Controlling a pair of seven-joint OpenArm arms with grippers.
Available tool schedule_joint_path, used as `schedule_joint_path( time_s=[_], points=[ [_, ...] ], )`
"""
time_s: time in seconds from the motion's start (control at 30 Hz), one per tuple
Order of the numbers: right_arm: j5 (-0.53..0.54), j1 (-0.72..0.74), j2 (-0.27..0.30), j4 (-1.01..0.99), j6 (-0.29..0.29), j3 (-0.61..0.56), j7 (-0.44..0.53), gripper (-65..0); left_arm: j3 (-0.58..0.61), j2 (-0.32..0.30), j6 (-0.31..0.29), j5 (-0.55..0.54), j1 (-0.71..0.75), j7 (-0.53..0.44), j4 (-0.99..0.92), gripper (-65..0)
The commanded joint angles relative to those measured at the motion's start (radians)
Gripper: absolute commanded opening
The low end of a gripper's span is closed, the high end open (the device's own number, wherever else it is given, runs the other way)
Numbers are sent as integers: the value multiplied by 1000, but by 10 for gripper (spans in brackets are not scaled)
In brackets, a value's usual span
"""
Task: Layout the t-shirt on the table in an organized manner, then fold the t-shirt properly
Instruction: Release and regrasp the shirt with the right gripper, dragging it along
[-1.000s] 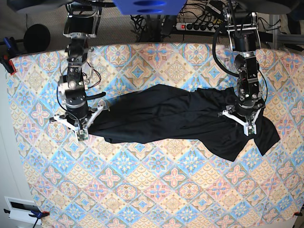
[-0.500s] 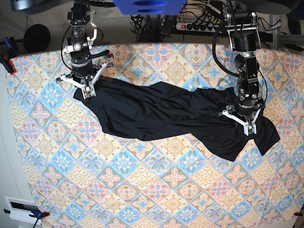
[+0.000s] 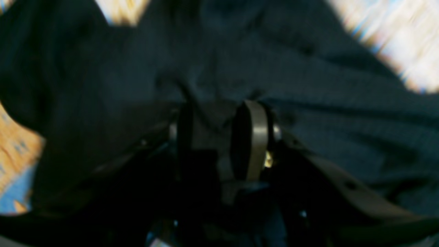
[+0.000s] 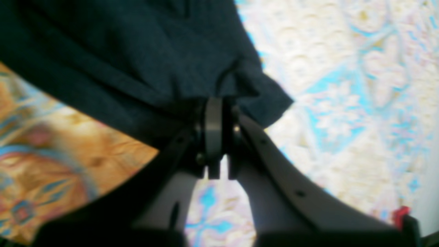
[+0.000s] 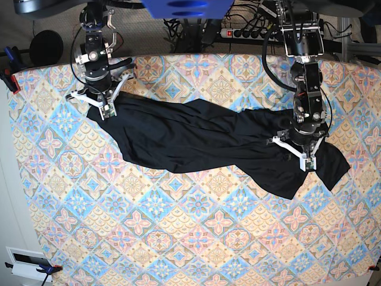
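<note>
Where seen from the base camera, fills almost the whole view with the table [image 5: 178, 238], covered in cloth tiled with blue, pink and cream medallions. Bears the t-shirt [image 5: 196, 143] on its far half: black, creased, drawn out into a long band from the far left of that view down to the right side. Widens and drops lowest at the right end, with a loose flap lying near the table's right edge. Shows ridges and folds through the middle rather than lying smooth.

Pinches the band's far-left corner with the right gripper [image 5: 107, 111], close to the table's far edge. In the right wrist view, has its pads almost together, with a bunched corner of the fabric caught at the tips and bare patterned cloth beyond.

Hovers over the wider right part with the left gripper [image 5: 308, 159], well apart from the other. In the blurred left wrist view, stands partly parted, with nothing clamped between the pads.
</note>
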Motion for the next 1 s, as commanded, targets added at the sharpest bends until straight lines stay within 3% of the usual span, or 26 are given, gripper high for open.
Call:
schedule_joint_path(
  time_s=[0.0, 0.23, 0.53, 0.63, 0.8, 0.97],
  points=[
    [1, 2, 2, 20, -3, -6, 8, -585, -4, -5, -2, -1, -15, -2, 33, -419],
    [1, -78, 2, 32, -3, 0, -29, -479, -44, -4, -2, -1, -13, 7, 150, -419],
    [-1, -75, 27, 61, -3, 95, -27, -473, -63, -1, -2, -3, -10, 44, 275, -419],
    [-1, -21, 73, 63, -3, 107, -27, -473, -63, 13, -2, -59, -12, 89, 275, -419],
    [-1, 90, 73, 63, -3, 84, -35, -472, -63, 18, -2, -104, -7, 121, 251, -419],
    [2, 202, 73, 57, -3, -32, -38, -472, -63, 18, -2, -104, -6, 124, 219, -419]
  ],
)
